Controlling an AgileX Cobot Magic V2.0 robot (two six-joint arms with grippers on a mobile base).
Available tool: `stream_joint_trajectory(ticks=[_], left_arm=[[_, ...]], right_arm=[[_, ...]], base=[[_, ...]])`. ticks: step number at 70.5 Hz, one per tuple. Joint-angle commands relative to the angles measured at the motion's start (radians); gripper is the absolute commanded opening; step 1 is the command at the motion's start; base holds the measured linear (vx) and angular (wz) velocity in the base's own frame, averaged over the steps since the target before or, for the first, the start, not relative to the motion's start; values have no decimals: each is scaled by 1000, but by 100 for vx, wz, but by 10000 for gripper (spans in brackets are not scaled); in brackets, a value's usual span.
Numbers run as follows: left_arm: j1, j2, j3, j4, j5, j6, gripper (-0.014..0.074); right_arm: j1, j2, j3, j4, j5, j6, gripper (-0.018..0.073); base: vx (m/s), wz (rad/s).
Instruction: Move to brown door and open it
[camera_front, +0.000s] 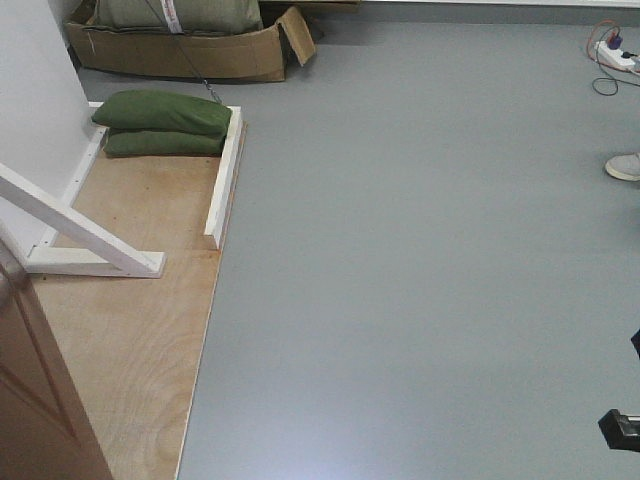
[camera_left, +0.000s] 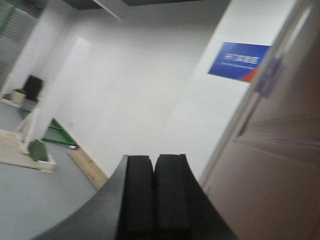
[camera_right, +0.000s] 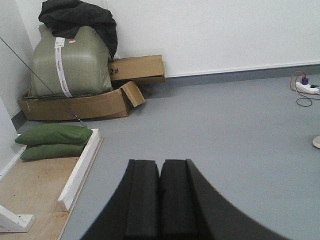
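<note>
Exterior front-facing view: brown door (camera_front: 38, 400) only as a sliver at near left, its edge over a plywood floor panel (camera_front: 130, 330). On the panel, a white diagonal brace (camera_front: 85, 228) stands just beyond the door. A low white rail (camera_front: 226, 175) runs along the panel's right edge. Two stacked green sandbags (camera_front: 165, 125) lie at the far end against that rail. Far left is an open cardboard box (camera_front: 190, 52). The grey floor to the right is open. A power strip (camera_front: 616, 55) with a cable is far right, with a white shoe (camera_front: 624, 166) at the right edge. A dark bit at near right (camera_front: 620, 428) is unclear. Left wrist view, blurred: left gripper (camera_left: 153, 170) has its pads pressed together, nothing between. The door fills the right side close by; its handle is not readable. Only this view has the blue wall sign (camera_left: 239, 61) on the white wall left of the door. Right wrist view: right gripper (camera_right: 160, 172) also closed flat on itself, empty, facing away from the door. It shows the big green sack (camera_right: 70, 62) in the box, and alone shows black clothing (camera_right: 80, 17) on top and a second carton marked 2# (camera_right: 136, 69) against the far wall.
</note>
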Motion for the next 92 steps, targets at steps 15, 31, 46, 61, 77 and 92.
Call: stream_joint_trajectory(ticks=[15, 31, 46, 61, 77, 92], left_arm=[[-83, 3, -26, -70, 226, -142, 11], [-257, 27, -26, -70, 226, -141, 11], [-415, 67, -26, -58, 229, -72, 11], [-560, 92, -26, -58, 250, 40, 11], [-682, 102, -26, -58, 251, 141, 11], [-801, 125, -24, -58, 251, 196, 11]], right_arm=[[1, -9, 2, -5, -79, -9, 0], [1, -9, 2, -5, -79, -9, 0], [1, -9, 2, -5, -79, -9, 0], [1, -9, 2, -5, -79, -9, 0], [1, -9, 2, -5, -79, -9, 0], [1, -9, 2, -5, -79, -9, 0]], base=[[0, 0], [0, 0], [0, 0], [0, 0], [0, 0], [0, 0]])
